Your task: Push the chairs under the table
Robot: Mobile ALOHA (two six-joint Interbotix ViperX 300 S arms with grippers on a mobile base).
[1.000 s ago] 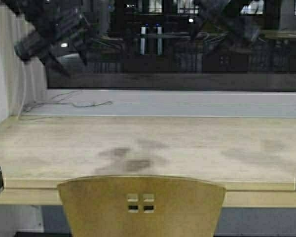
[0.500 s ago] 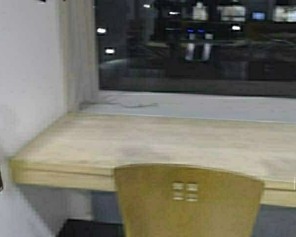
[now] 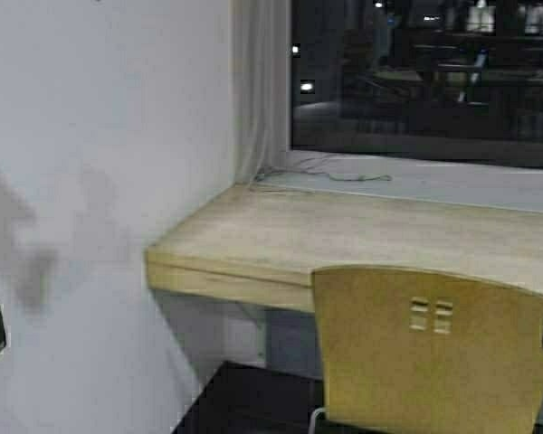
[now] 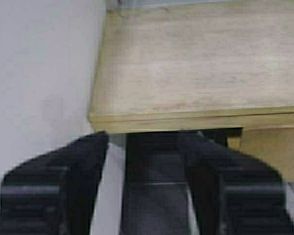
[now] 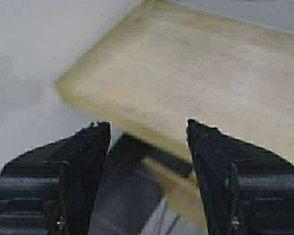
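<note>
A yellow-tan chair [image 3: 433, 348] stands at the near right, its backrest just in front of the pale wooden table [image 3: 253, 240], which runs along the window and ends at the white wall [image 3: 100, 181] on the left. The left gripper [image 4: 144, 186] and right gripper [image 5: 147, 171] both hold their jaws apart, empty, near the table's left end.

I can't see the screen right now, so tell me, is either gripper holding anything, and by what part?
Nothing is held. The left gripper and the right gripper are both open with empty gaps, clear of the chair and the table.
</note>
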